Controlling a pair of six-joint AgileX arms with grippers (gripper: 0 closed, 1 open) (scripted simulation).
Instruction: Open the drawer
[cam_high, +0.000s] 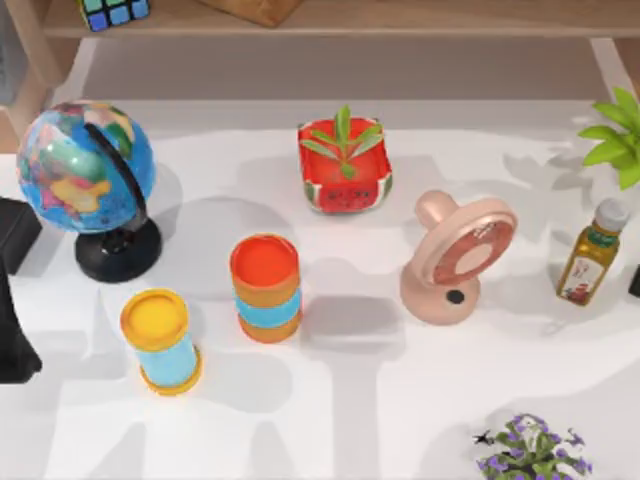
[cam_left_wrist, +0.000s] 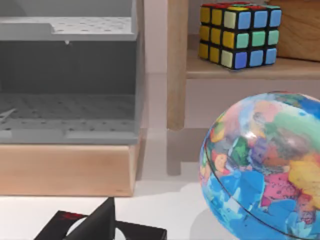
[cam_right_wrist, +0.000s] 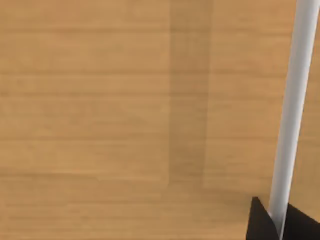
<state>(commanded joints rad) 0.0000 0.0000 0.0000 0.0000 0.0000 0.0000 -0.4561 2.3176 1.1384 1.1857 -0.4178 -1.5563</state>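
- Drawer front (cam_right_wrist: 100, 100) of pale wood sits right before the right wrist camera, with a slim white handle bar (cam_right_wrist: 292, 100) running down it.
- Right claw (cam_right_wrist: 280, 222) has its dark fingertips (cam_right_wrist: 260, 222) on either side of the bar's lower end, clenched around or just about around it; the contact itself is hard to judge.
- Left arm is parked at the desk's left edge, beside the globe (cam_high: 85, 170); its claw (cam_left_wrist: 100, 225) is low in the wrist view, and whether it is released or clenched I cannot tell.
- Doing this step well, as I judge it: confirm a firm hold on the bar, then pull straight out along the drawer's slide, level, without twisting the wrist.
- Slipping off the thin bar seems the main risk, so a slow, steady pull suits best.
- Clutter on the desk (cam_high: 400, 400), such as the pink fan (cam_high: 455, 260) and oil bottle (cam_high: 592, 255), lies near the right arm's retreat path.
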